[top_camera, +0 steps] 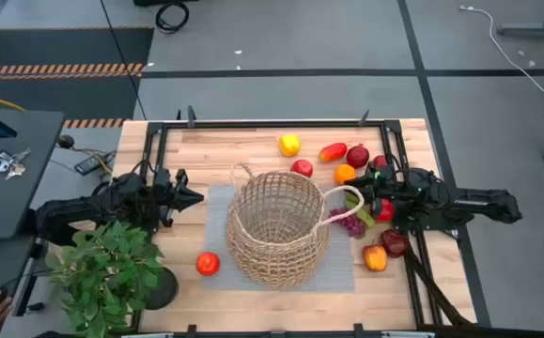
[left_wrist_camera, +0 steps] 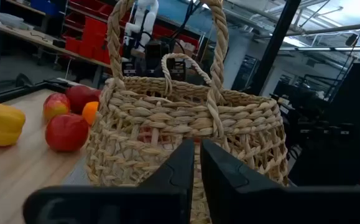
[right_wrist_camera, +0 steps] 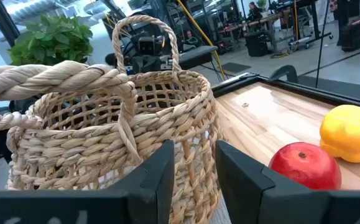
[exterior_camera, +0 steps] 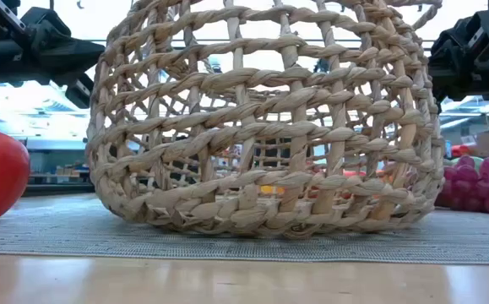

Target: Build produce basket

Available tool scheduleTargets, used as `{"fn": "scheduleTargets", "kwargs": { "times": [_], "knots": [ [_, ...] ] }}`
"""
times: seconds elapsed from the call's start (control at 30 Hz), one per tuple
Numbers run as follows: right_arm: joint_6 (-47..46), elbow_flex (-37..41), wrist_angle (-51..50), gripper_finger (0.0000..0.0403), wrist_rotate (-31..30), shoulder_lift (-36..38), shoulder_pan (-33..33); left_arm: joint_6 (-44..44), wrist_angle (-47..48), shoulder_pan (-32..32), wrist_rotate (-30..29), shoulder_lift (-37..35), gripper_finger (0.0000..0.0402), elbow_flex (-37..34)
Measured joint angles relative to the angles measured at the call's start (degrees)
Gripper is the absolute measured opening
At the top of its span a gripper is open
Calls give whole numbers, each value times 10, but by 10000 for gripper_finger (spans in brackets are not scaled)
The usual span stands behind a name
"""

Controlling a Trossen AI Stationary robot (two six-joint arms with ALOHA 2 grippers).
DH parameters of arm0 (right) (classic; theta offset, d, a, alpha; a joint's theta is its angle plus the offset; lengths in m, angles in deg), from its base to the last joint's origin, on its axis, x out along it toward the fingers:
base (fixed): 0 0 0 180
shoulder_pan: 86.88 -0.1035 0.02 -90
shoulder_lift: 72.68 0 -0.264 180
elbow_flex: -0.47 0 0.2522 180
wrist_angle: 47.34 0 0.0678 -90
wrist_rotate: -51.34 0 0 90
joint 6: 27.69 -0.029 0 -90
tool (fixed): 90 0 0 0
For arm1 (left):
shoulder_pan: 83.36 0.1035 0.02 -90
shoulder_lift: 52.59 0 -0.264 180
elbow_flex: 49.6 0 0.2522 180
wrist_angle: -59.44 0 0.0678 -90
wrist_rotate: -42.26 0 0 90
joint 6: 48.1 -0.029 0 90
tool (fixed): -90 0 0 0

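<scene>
The tan wicker basket [top_camera: 276,225] stands on a grey mat [top_camera: 342,272] at mid table, and nothing shows inside it. My left gripper [top_camera: 196,197] hovers level at its left side, shut [left_wrist_camera: 197,146]. My right gripper [top_camera: 364,203] hovers level at its right side, fingers drawn close with nothing between them [right_wrist_camera: 194,146]. The basket's right handle [right_wrist_camera: 55,81] loops just above those fingers. Produce lies to the right: yellow pepper [top_camera: 289,144], red apple [top_camera: 302,168], orange [top_camera: 345,173], grapes [top_camera: 351,223], orange pepper [top_camera: 375,257]. One red apple [top_camera: 207,264] lies near left.
A potted green plant [top_camera: 112,272] stands at the near left corner, under my left arm. A dark red fruit [top_camera: 395,242] and a red pepper [top_camera: 333,151] lie around my right arm. Black rails [top_camera: 272,123] border the table.
</scene>
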State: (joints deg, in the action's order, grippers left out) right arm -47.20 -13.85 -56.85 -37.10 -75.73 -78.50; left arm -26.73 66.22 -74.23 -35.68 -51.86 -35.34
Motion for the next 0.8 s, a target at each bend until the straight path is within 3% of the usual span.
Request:
{"fn": "scheduleTargets", "kwargs": {
  "times": [0.8],
  "knots": [
    [0, 0, 0, 122, 0, 0, 0, 0, 0, 0, 0, 0, 30, 0]
  ]
}}
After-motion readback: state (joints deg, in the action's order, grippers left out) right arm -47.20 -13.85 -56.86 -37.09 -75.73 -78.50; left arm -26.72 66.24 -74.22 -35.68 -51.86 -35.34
